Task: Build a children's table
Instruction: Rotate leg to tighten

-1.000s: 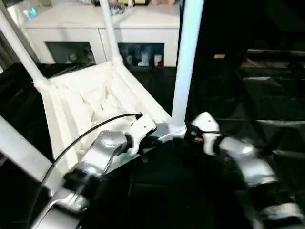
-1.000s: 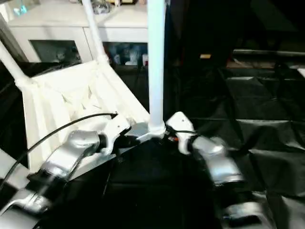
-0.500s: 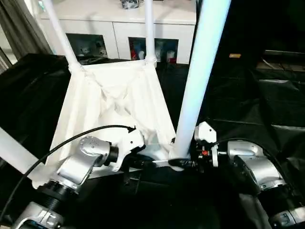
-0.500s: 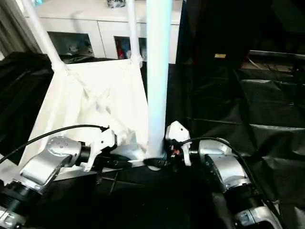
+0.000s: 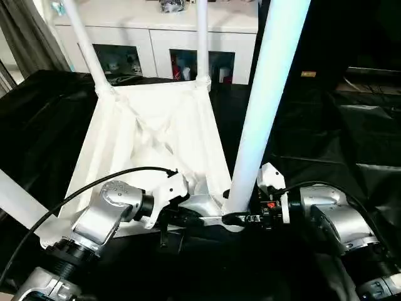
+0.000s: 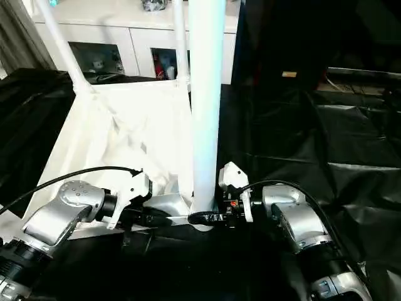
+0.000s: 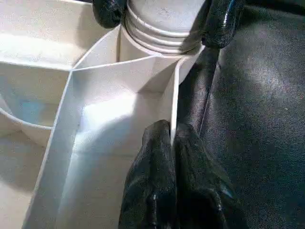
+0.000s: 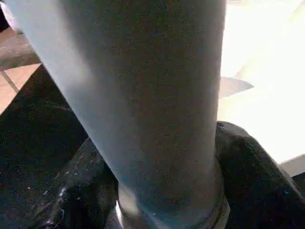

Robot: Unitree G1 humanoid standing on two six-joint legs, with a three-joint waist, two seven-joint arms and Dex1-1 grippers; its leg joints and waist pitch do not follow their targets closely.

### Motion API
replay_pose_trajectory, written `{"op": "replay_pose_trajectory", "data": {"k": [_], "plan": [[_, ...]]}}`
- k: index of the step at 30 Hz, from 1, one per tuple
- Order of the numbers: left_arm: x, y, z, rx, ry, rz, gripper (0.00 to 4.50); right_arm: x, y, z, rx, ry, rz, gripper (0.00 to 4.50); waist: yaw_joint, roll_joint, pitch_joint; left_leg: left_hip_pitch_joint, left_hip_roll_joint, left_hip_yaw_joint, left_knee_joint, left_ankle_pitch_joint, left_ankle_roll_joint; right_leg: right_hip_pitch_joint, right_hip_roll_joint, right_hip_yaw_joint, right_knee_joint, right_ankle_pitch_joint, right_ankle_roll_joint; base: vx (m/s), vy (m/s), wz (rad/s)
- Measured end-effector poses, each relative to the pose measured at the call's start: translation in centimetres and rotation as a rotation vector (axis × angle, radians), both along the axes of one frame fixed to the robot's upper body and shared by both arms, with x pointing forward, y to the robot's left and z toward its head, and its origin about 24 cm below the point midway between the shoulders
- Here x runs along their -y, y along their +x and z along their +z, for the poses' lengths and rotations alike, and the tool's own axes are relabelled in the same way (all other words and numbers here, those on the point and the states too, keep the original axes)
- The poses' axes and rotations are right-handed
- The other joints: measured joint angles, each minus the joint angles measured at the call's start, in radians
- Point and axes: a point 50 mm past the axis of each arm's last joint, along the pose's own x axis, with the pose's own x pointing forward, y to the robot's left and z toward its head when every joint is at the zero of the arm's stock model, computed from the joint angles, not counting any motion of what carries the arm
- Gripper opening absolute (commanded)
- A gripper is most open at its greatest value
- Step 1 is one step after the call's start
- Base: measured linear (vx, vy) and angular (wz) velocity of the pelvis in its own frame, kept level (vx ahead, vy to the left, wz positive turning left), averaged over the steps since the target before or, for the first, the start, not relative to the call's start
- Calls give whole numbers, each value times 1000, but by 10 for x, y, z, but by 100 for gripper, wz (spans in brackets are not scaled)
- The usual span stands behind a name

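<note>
Tabletop (image 5: 150, 141) lies upside down on black sheeting (image 5: 326, 144), ribbed underside facing up. Four legs stand up from its corner sockets. Far-left leg (image 5: 84, 41) and far-right leg (image 5: 202, 37) rise from the two far corners, both leaning slightly. Near-left leg (image 5: 15, 200) runs out of view past the picture's left edge. Near-right leg (image 5: 266, 94) stands close to upright in the near-right corner socket.

Left gripper (image 7: 171, 143): fingers pressed together on the thin side wall of the tabletop, close to the near-right corner. In the left wrist view one finger sits inside the wall, one outside, with the wall's edge showing between the tips. Pincer narrow, pinching the wall. From the head cameras, the left gripper (image 5: 188, 216) comes at the near edge from the left, cable (image 5: 94, 185) arcing over the forearm.

Right gripper (image 5: 241, 219): fingers spread either side of the near-right leg's base, just above the socket. In the right wrist view the leg (image 8: 143, 105) stands between them, with a black finger (image 8: 252, 176) against one flank and the other finger at the opposite flank. Pincer partly open, clasping the leg's foot. The same two fingertips (image 7: 219, 21) appear in the left wrist view, flanking the ringed collar of the socket.

White cabinet (image 5: 156, 37) with glass doors stands beyond the tabletop's far edge.
</note>
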Motion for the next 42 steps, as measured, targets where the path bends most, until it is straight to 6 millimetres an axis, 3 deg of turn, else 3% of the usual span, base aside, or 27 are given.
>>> {"op": "replay_pose_trajectory", "data": {"k": [10, 16, 21, 23, 27, 35, 36, 39, 40, 42], "plan": [[0, 4, -2, 16, -2, 42, 0, -7, 5, -5, 3, 18, -72, 264, -8, -2, -1, 2, 0, 0, 2, 1, -2, 2, 0, 1, 3, 1, -1, 0, 0, 0], [20, 28, -9, 82, 1, 273, 0, -19, 32, -17, 18, 42, -497, 262, -39, -6, 0, 23, -1, 0, -2, 1, -12, 16, 0, 2, 1, 5, -3, 0, 0, 0], [35, 40, -12, 72, -8, 394, 0, -27, 43, -20, 14, 46, -720, 262, -41, 1, -4, 27, -2, 0, -6, 1, -13, 19, 0, 3, -1, 3, 1, 0, 0, 0], [46, 47, -14, 69, -8, 454, 0, -31, 51, -20, 4, 42, -856, 261, -40, 10, -8, 27, -3, 0, -7, 1, -13, 19, 0, 4, -1, 3, 2, 0, 0, 0], [59, 55, -17, 63, -3, 510, 0, -35, 59, -19, 31, -4, -975, 261, -38, 15, -11, 27, -3, 0, -7, 1, -13, 19, 0, 5, -2, 4, 2, 0, 0, 0], [62, 59, -18, 77, 6, 511, 0, -33, 61, -19, 61, -30, -1011, 261, -35, 18, -13, 28, -3, 0, -13, 1, -13, 22, 0, 4, -9, 6, 0, 0, 0, 0], [62, 58, -18, 81, 6, 508, 0, -33, 60, -19, 61, -25, -1012, 316, -35, 18, -13, 28, -3, 0, -17, 1, -13, 23, 0, 3, -12, 4, 6, 0, 0, 0], [58, 60, -17, 111, 18, 505, 0, -33, 53, -23, 59, 7, -977, 329, -37, 14, -12, 28, -3, 0, -21, 1, -13, 24, 0, 3, -15, 5, 6, 0, 0, 0], [55, 61, -16, 121, 21, 510, 0, -33, 52, -23, 51, 15, -960, 363, -42, 12, -11, 29, -3, 0, -22, 1, -13, 23, 1, 2, -15, 5, 7, 0, 0, 0], [51, 61, -15, 129, 27, 518, 0, -34, 51, -23, 39, 33, -931, 376, -52, 10, -10, 30, -3, 0, -23, 1, -13, 23, 1, 2, -15, 5, 6, 0, 0, 0]]}}
